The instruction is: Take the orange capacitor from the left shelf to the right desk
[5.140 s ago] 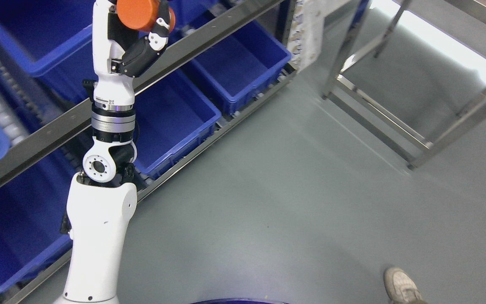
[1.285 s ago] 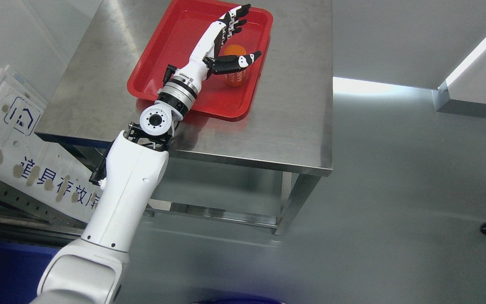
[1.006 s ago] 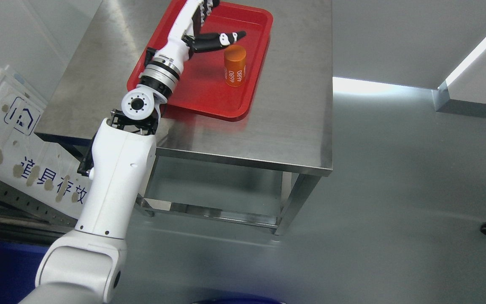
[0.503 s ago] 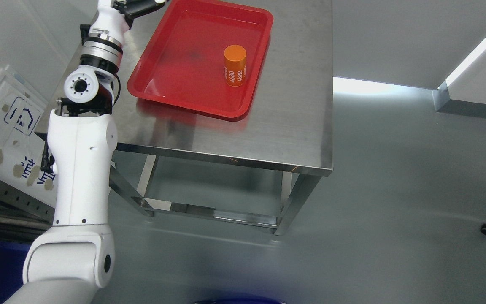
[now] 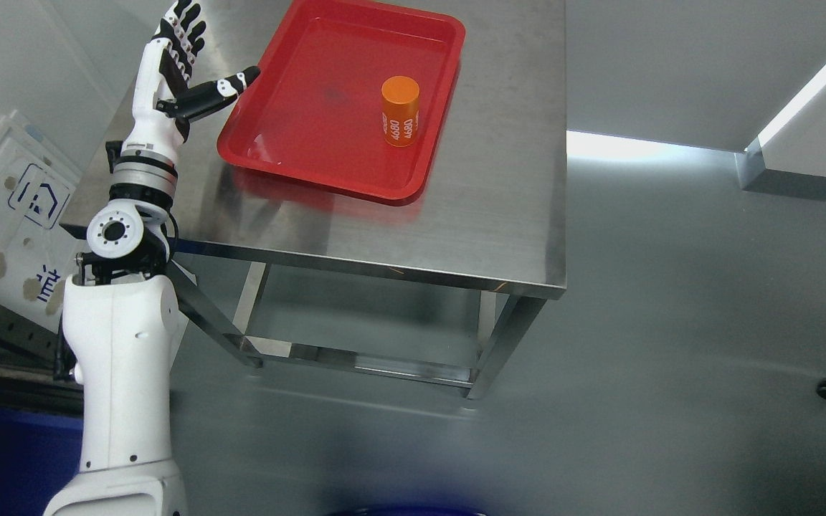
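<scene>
Steel tabletop (image 5: 413,222) first, filling the upper middle, bare metal all round its one landmark, the red tray (image 5: 291,147). Sitting around the middle of the visible tabletop, that tray, nothing inside but a single item. Left arm (image 5: 122,358) up from the lower left, white and near vertical, standing wholly outside the tray's left edge where a second ago it stretched across the tray floor. Robot hand (image 5: 180,68) now clear of the tray, just beyond its near-left corner, fingers spread wide and straight, thumb (image 5: 216,92) pointing toward the tray rim, nothing held. Right arm nowhere in view. Smallest of all, the orange capacitor (image 5: 400,111): upright inside the tray, right of the tray's centre and near its right wall, white digits down its side, standing free and well apart from the hand. Five seconds back, clamped in that same hand beside the blue shelf bins; a little over a second back, set down with the fingers opening around it; since then unmoved on the same spot while hand and arm swung away to the left. Looks like delivery done, then: carried, placed, released, still standing. Only tucking the arm away left, by the look of it.
</scene>
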